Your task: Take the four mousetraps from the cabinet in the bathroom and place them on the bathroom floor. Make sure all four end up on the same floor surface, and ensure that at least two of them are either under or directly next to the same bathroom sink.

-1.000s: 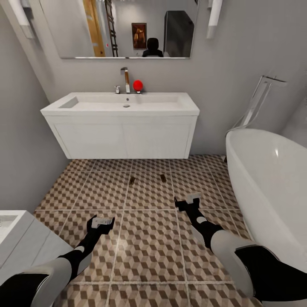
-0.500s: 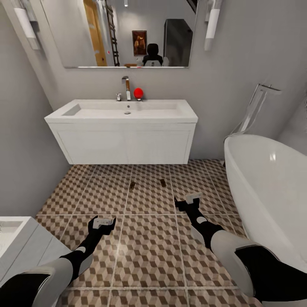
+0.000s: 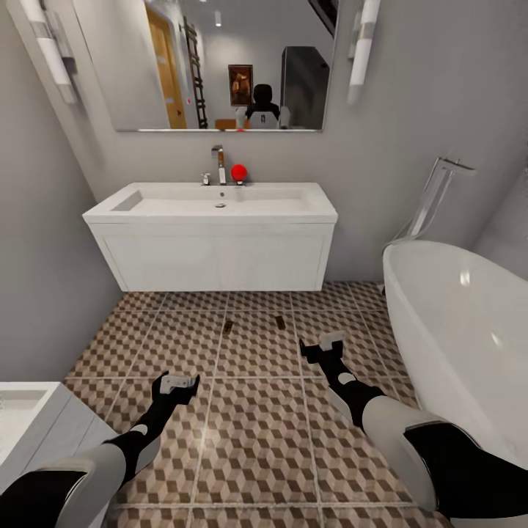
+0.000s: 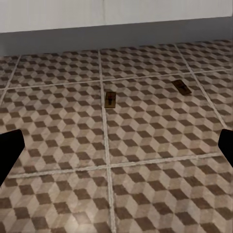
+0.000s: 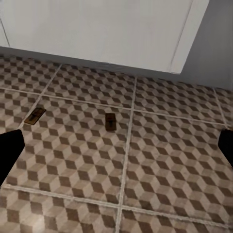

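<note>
Two mousetraps lie flat on the bathroom floor [image 3: 249, 433], in front of the white sink [image 3: 213, 227] and a little out from its front edge. The left mousetrap [image 3: 228, 327] sits right by a grout line, its long axis running nearly straight toward the sink, call it twelve to six o'clock. The right mousetrap [image 3: 280, 321] lies near it but apart, tipped slightly, more like eleven to five. No writing can be read on either; they are too small. Both arms hang low over the tiles, short of the traps. The left gripper [image 3: 178, 383] carries nothing, its jaws spread wide, dark tips at each edge of the left wrist view. The right gripper [image 3: 325, 345] is likewise spread wide and bare. A white bathtub [image 3: 469, 330] stands at three o'clock.
</note>
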